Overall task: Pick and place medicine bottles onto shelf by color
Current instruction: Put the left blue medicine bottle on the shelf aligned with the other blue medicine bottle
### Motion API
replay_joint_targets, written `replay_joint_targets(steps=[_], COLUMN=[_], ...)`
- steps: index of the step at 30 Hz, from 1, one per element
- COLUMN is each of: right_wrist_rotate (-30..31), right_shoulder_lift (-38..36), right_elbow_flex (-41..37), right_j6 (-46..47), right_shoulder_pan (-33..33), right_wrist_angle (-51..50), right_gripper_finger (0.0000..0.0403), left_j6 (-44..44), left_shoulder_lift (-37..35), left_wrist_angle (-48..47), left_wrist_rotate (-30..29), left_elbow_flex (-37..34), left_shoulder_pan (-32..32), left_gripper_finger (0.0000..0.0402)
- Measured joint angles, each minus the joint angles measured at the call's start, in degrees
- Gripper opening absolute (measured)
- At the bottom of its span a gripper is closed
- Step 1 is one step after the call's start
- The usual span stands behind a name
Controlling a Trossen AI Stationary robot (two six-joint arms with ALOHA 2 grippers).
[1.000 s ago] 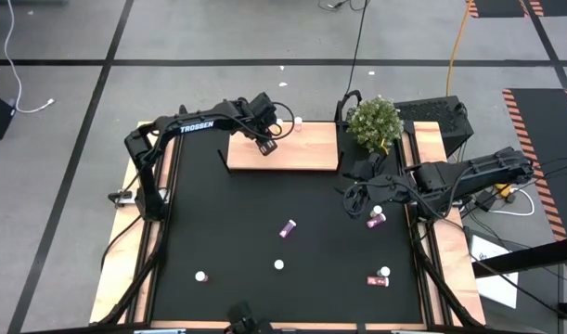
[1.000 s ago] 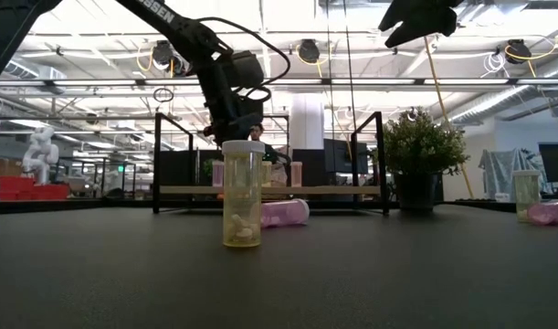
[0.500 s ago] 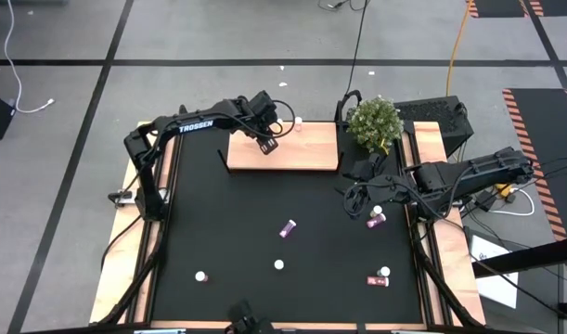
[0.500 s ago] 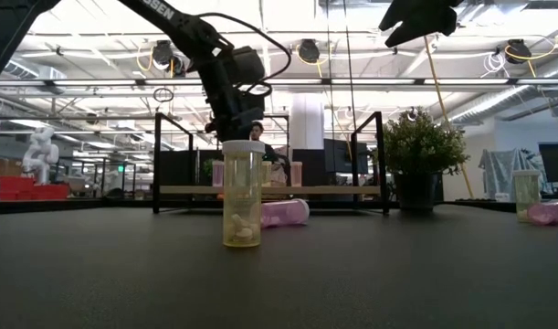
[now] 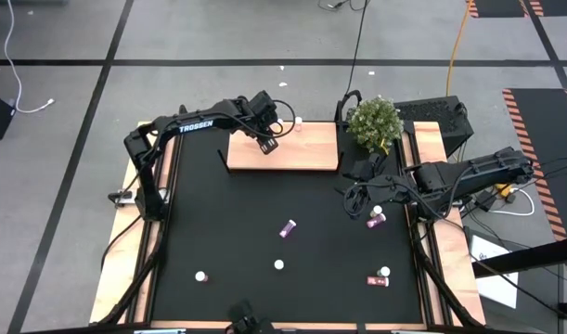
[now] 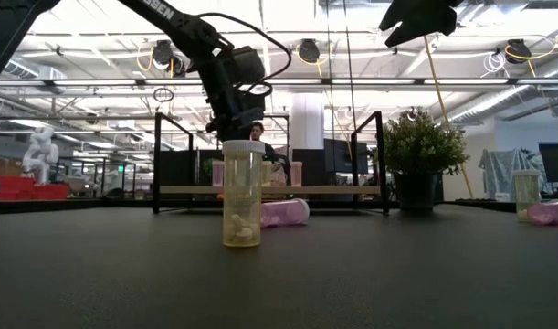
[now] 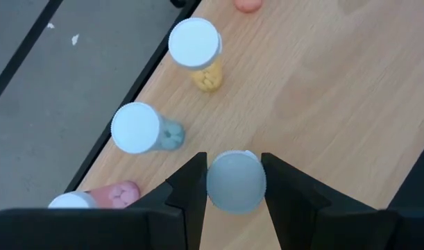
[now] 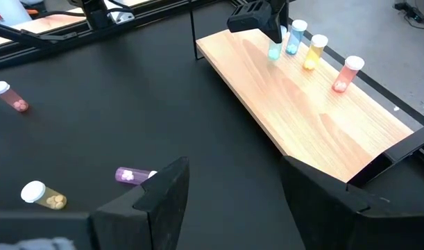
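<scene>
Bottle (image 7: 236, 182) in left claw (image 7: 234, 186): white cap pinched between fingers, over shelf (image 7: 323, 104) near blue bottle (image 7: 146, 130). Likely light, rigid, slick plastic, tips easily; grip cap sides. Right claw (image 8: 232, 187) open, empty, over worktop (image 5: 237, 223) beyond shelf front edge.

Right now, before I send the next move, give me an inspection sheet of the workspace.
Surface: black table, bare between bottles.
Job's things: shelf holds bottles along its far edge; loose bottles scattered on the table.
Clutter: potted plant beside the shelf.
Grippers: left gripper above the shelf, jaws closed on a capped bottle; right gripper over the table's right side, jaws open, empty.
Cables: along the floor beyond the table.
Surroundings: workshop floor.
</scene>
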Motion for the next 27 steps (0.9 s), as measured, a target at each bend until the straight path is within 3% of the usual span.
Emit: replay_joint_targets(steps=[27], right_wrist_rotate=[-1.27], right_shoulder_lift=[0.02], right_elbow_flex=[0.0], right_j6=[0.69], right_shoulder_pan=[0.0], right_wrist_angle=[0.07], right_gripper_finger=[0.0219], left_j6=[1.01], left_shoulder_lift=[0.35], left_wrist_angle=[1.89], left_wrist_rotate=[0.22], left_elbow_flex=[-1.55], left_shoulder_pan=[0.07], left_gripper_finger=[0.0132])
